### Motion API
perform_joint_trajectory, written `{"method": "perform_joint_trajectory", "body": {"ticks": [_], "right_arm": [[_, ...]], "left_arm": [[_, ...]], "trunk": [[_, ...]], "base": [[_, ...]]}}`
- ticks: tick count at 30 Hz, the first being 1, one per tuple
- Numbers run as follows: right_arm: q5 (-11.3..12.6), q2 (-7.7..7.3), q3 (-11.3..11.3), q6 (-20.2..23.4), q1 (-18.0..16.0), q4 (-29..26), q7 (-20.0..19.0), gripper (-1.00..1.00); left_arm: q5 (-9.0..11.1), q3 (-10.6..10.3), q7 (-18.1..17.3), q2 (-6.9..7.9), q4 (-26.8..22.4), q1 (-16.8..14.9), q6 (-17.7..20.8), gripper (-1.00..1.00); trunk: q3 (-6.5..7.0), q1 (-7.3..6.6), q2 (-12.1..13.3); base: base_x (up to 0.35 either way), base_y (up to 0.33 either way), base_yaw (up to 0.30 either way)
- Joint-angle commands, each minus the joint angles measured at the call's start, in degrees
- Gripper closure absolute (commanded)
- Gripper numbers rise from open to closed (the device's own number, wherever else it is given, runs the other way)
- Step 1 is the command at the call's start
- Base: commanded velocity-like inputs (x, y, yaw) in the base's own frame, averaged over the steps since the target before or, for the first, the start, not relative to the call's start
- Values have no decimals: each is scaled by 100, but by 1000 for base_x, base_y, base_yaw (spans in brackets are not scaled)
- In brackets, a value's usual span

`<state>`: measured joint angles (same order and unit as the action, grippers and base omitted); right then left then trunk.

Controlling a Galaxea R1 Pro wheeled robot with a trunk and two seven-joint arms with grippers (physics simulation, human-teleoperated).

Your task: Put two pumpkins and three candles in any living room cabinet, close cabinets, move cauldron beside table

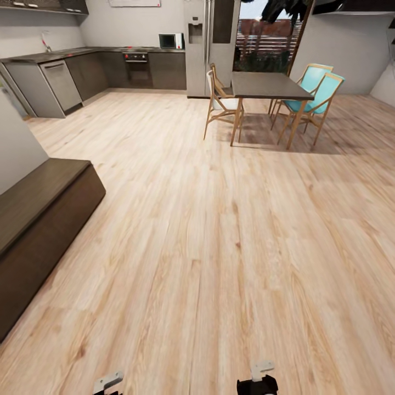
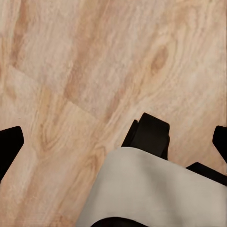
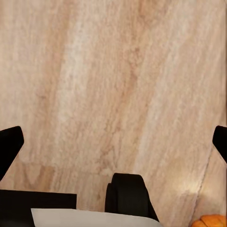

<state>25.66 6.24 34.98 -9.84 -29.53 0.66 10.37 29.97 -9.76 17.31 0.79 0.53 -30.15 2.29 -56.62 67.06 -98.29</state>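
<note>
cabinet (image 1: pixel 38 219) at left, pumpkin (image 3: pixel 210 221) (edge) – tools apart

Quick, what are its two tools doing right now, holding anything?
Left tool: open, fingertips wide apart over bare wood floor, holding nothing.
Right tool: open too, holding nothing; a pumpkin lies on the floor nearby.

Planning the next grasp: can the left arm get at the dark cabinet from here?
Probably not yet. The cabinet sits well ahead and to the left across bare wood floor, while the left gripper hangs open over floor beside the base. Nothing blocks the way; driving closer looks necessary.
</note>
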Motion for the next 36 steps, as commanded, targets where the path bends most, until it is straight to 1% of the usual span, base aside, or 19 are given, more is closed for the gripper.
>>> {"method": "perform_joint_trajectory", "body": {"ticks": [1,16,23,31,36], "right_arm": [[0,0,0,0,0,0,0,-100],[0,-9,0,0,0,4,0,-100],[0,-9,0,0,0,3,0,-100],[0,-9,0,0,0,-3,0,-100],[0,-5,0,0,0,-4,0,-100]], "left_arm": [[0,0,0,0,0,0,0,-100],[0,0,0,0,0,0,0,-100],[0,0,0,0,0,1,0,-100],[0,0,0,0,0,0,0,-100],[0,0,0,0,0,0,0,-100]], "trunk": [[9,0,0],[141,0,0],[171,0,0],[226,0,0],[255,0,0]], "base": [[330,0,0],[330,0,0],[330,0,8],[330,-2,167],[328,-103,234]]}}
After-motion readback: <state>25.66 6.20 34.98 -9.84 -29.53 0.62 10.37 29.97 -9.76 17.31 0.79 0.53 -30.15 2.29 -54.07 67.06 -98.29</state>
